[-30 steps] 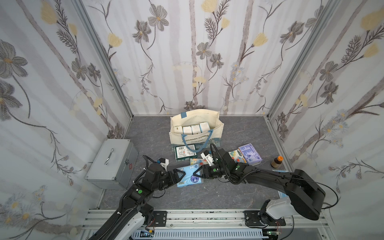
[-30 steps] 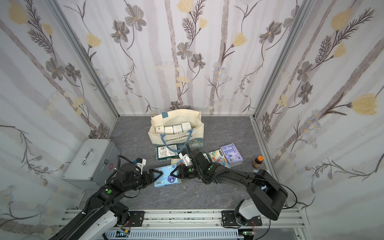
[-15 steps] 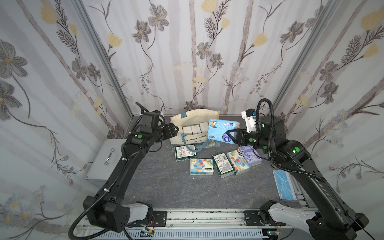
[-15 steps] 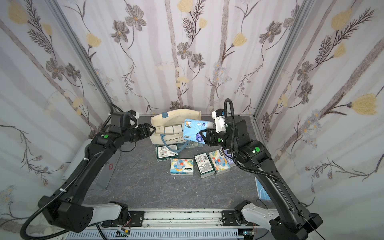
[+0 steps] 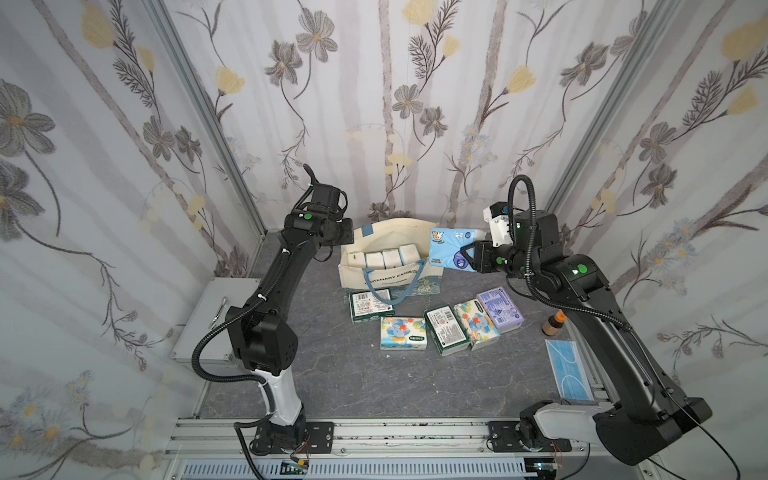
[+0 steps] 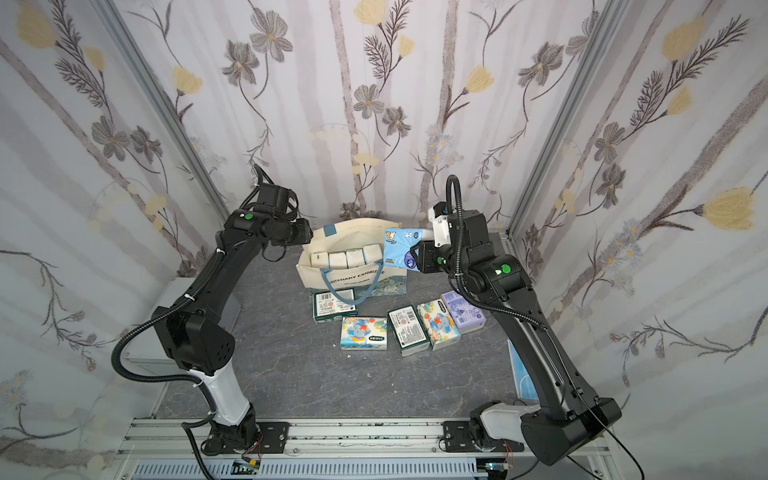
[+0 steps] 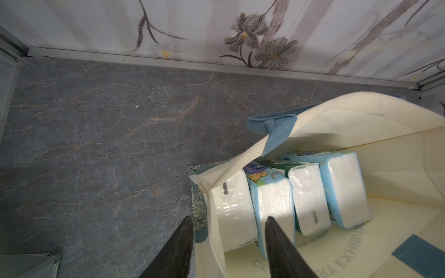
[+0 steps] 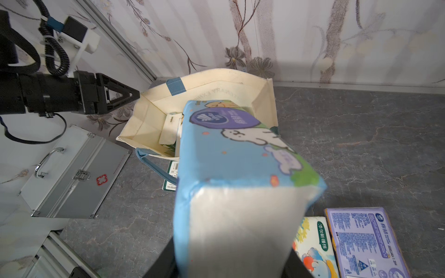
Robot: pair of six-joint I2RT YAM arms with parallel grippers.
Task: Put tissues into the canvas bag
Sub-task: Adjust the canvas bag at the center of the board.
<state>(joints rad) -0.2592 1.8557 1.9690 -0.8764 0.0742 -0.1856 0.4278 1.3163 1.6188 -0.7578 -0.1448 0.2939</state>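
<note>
Found the right gripper (image 6: 412, 258) clamped on a light-blue plastic-wrapped tissue pack (image 6: 397, 245), raised at the right end of the cream fabric canvas bag (image 6: 353, 281). Saw the left gripper (image 6: 307, 237) beside its left end. Counted four white-ended packs (image 6: 347, 258) inside, five more packs (image 6: 409, 330) lying on the grey table (image 6: 311, 382) in front.

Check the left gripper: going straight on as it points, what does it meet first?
Likely the bag end wall, standing between the open jaws of the left gripper, then the white-ended pack just inside. Depth is unclear.
</note>
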